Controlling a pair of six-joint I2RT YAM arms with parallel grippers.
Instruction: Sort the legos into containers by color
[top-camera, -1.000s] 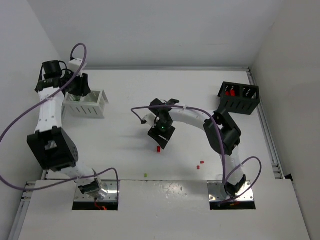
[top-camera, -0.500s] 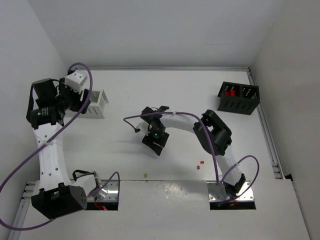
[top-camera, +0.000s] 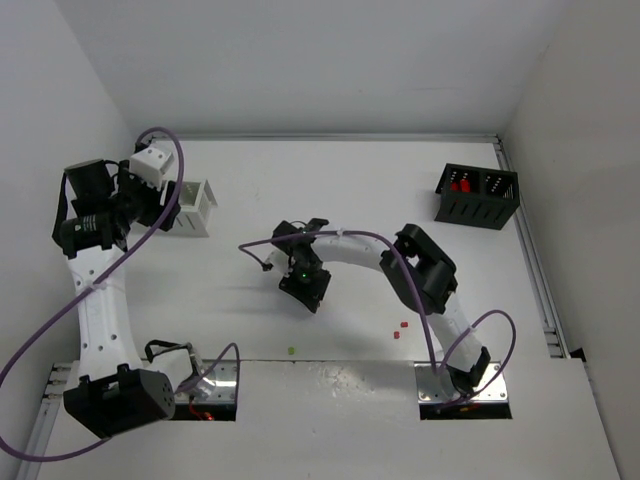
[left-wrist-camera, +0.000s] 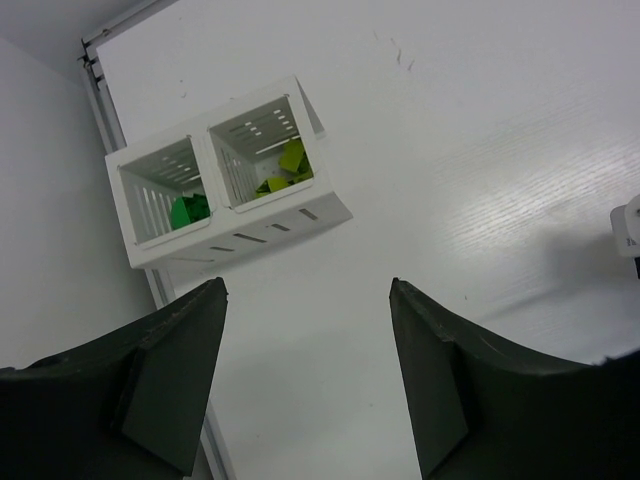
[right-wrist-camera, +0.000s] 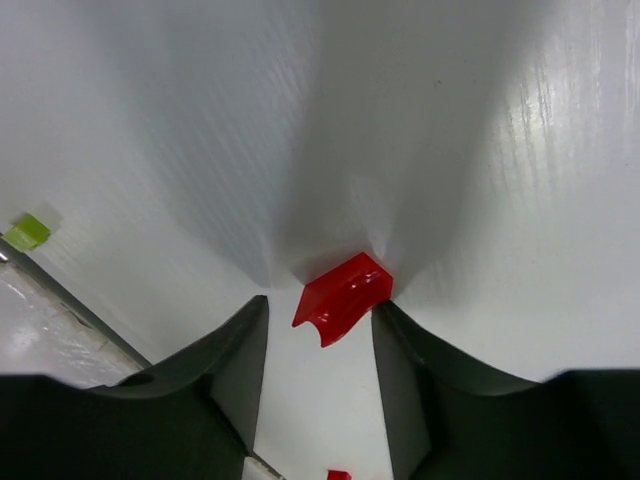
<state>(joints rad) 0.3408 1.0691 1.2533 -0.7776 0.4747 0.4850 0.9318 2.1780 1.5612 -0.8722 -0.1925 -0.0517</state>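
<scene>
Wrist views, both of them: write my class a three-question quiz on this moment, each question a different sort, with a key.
1. True or false: the white bin holds red bricks.
2. The brick between the right gripper's jaws is: A red, B green, C orange.
3. What do the left gripper's jaws hold?
Key: 1 false, it holds green bricks and yellow-green bricks; 2 A; 3 nothing, they stand open.

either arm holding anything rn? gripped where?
Left gripper: open, empty. Right gripper: jaws flank the red brick on the table, one on either side of it. A sliver of gap shows on one side, so a real hold cannot be told.
</scene>
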